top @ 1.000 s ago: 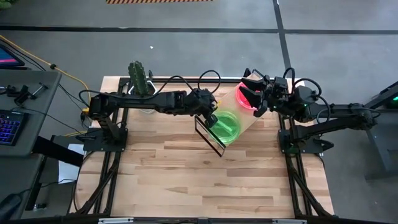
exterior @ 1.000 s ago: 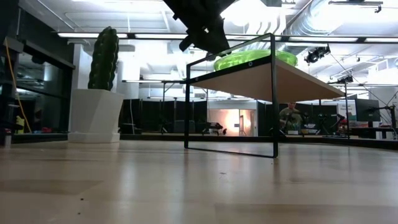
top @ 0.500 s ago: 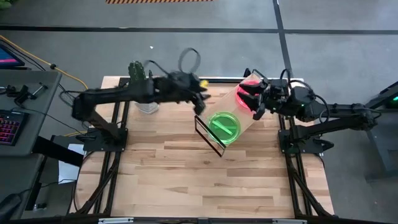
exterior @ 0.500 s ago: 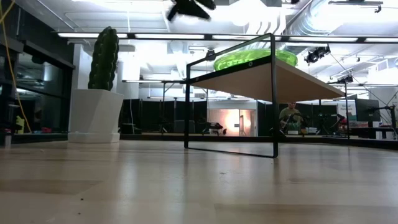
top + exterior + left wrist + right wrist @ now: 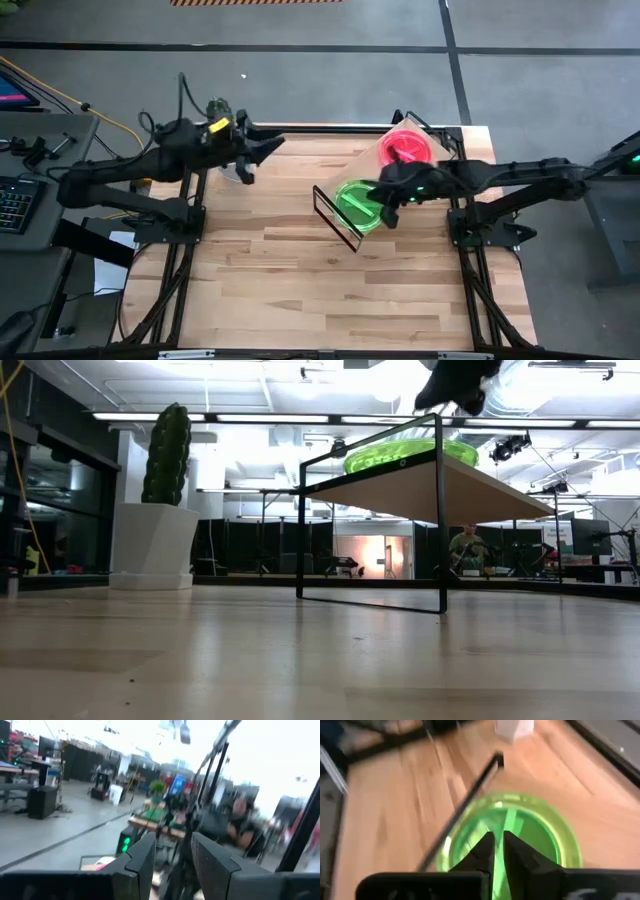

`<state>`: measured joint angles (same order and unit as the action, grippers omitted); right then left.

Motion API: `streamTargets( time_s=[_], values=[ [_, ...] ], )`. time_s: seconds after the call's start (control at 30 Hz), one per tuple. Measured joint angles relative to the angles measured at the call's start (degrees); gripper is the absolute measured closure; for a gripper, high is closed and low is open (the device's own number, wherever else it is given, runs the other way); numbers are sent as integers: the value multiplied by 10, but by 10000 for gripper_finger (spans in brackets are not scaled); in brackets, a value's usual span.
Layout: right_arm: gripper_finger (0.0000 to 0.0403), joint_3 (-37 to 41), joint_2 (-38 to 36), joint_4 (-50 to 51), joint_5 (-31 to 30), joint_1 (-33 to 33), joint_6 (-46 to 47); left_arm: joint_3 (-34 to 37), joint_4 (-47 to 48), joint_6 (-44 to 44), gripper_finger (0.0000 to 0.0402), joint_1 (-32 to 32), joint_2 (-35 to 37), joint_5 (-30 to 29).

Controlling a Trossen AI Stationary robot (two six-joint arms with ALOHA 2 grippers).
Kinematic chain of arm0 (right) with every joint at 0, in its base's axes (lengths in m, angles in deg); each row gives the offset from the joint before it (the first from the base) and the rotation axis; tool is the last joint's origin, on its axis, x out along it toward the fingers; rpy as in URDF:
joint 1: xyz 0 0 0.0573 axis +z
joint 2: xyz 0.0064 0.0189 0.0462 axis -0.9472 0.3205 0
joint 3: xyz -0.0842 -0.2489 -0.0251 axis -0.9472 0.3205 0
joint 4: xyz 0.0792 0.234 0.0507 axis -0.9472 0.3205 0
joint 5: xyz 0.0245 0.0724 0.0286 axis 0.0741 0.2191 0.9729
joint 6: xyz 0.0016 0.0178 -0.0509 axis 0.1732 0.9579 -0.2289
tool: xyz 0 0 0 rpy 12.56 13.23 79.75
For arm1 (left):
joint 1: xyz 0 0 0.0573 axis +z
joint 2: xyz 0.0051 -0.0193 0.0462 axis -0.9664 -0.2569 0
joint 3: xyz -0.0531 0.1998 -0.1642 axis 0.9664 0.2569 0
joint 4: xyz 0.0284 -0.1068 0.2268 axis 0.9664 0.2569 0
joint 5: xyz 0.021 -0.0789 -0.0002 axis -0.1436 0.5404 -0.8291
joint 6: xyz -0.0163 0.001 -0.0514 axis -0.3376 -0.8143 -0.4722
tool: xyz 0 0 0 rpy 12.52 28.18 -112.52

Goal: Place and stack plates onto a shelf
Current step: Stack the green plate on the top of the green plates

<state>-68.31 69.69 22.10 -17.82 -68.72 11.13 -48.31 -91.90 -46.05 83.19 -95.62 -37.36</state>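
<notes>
The shelf (image 5: pixel 358 165), a light-wood board on a black wire frame, stands on the table right of centre. A neon green plate (image 5: pixel 355 205) lies flat on its near-left part, and a neon red-pink plate (image 5: pixel 408 147) lies flat on its far-right corner. My right gripper (image 5: pixel 498 842) hovers shut over the green plate. The low view shows it (image 5: pixel 455 385) clear above the plate (image 5: pixel 410 455). My left gripper (image 5: pixel 268 148) hangs high at the far left, beside the cactus, open with nothing between its fingers (image 5: pixel 145 862).
A cactus in a white pot (image 5: pixel 150 545) stands at the table's far left edge, close under my left arm. The tabletop (image 5: pixel 300 280) lies bare in front of the shelf. A desk with a keyboard (image 5: pixel 15 205) stands off the table's left side.
My left gripper has drawn back from the green plate toward the table's left edge, rising and tipping up toward level. My right gripper has left the red-pink plate, swung toward the table's near edge over the green plate and tipped downward. Both plates lie on the shelf as before.
</notes>
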Motion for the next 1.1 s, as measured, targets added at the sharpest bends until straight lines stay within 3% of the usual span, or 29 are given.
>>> streamTargets(
  time_s=[0.23, 0.57, 0.83, 1.1],
  values=[
    [398, -12, 76, 24, 21, -32, -52, 74, -78, -43, 286, 0, 46, -12],
    [402, -12, 120, 77, 31, -75, -99, 76, -77, -47, 286, 0, 46, -13],
    [403, -12, 125, 20, 93, -76, -155, 76, -77, -47, 286, 0, 46, -13],
    [403, -12, 134, 27, 145, -75, -190, 76, -77, -47, 286, 0, 46, -13]
  ],
)
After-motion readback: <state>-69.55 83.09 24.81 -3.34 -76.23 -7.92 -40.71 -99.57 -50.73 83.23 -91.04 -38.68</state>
